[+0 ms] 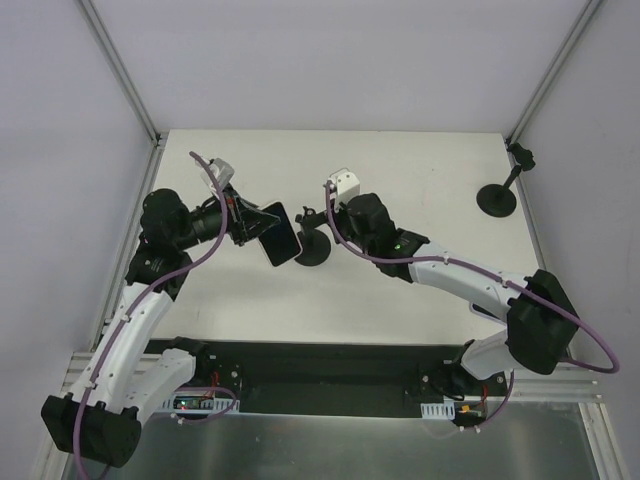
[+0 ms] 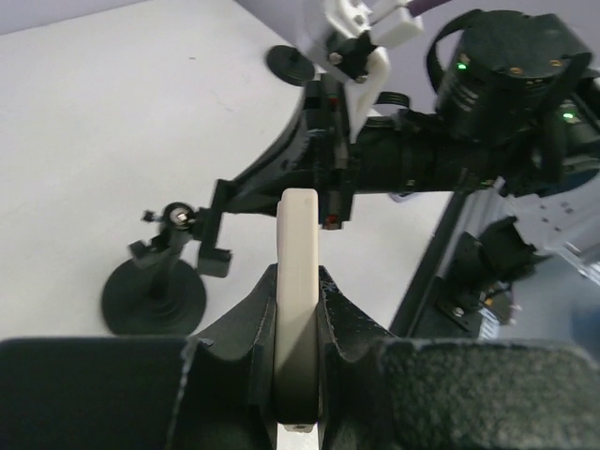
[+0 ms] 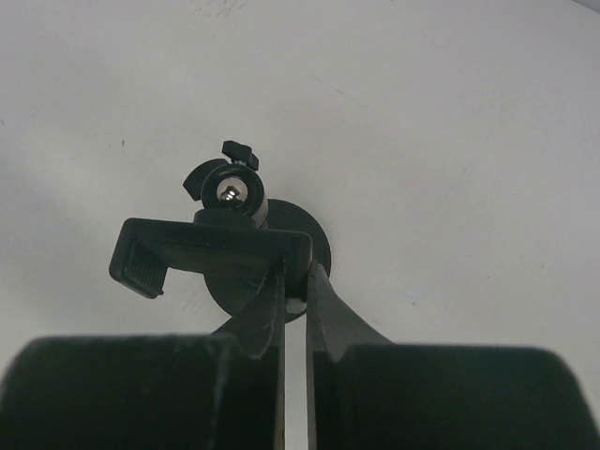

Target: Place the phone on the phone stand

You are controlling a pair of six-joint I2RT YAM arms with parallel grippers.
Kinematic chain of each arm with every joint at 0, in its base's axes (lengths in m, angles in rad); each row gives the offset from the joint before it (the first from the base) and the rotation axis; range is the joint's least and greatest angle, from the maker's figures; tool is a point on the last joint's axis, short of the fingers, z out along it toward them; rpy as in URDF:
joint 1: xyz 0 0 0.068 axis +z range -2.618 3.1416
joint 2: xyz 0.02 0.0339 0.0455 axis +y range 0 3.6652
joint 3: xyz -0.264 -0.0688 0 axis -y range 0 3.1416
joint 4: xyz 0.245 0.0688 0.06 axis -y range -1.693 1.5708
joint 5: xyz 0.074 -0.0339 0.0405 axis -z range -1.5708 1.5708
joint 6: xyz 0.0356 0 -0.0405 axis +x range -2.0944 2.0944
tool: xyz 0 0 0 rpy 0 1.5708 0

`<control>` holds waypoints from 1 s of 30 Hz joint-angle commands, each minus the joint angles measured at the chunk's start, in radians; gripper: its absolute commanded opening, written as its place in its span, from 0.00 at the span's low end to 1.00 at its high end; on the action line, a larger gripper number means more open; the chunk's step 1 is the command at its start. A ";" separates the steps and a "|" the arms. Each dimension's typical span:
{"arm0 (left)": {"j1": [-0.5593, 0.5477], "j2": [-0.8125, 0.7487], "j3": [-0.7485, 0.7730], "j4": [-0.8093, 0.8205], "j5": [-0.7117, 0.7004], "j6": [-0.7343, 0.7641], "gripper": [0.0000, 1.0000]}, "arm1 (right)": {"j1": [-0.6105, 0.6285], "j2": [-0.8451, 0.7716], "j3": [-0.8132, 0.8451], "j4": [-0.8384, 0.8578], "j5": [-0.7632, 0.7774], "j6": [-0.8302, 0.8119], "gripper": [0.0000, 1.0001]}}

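Observation:
My left gripper [image 1: 255, 225] is shut on the phone [image 1: 281, 235] and holds it above the table with its dark screen facing up. In the left wrist view the phone [image 2: 298, 272] shows edge-on, cream coloured, between the jaws. The black phone stand [image 1: 313, 248] stands just right of the phone. My right gripper [image 1: 317, 222] is shut on the end of the stand's clamp bracket [image 3: 202, 251], above the round base [image 3: 319, 246]. The stand also shows in the left wrist view [image 2: 155, 295], left of the phone.
A second black stand [image 1: 497, 196] is at the back right of the table, also in the left wrist view [image 2: 289, 64]. White walls with metal posts enclose the table. The right arm [image 2: 422, 159] crosses ahead of the phone.

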 commanded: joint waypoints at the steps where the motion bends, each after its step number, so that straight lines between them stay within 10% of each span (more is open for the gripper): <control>1: 0.006 0.043 -0.026 0.339 0.322 -0.121 0.00 | 0.001 -0.064 -0.027 0.057 -0.119 -0.101 0.01; 9: -0.228 0.150 -0.008 0.464 0.440 0.062 0.00 | -0.092 -0.107 -0.091 0.111 -0.492 -0.147 0.01; 17: -0.329 0.233 0.041 0.363 0.333 0.419 0.00 | -0.146 -0.090 -0.085 0.117 -0.566 -0.097 0.01; 30: -0.338 0.469 0.193 0.285 0.442 0.575 0.00 | -0.147 -0.079 -0.078 0.120 -0.589 -0.084 0.01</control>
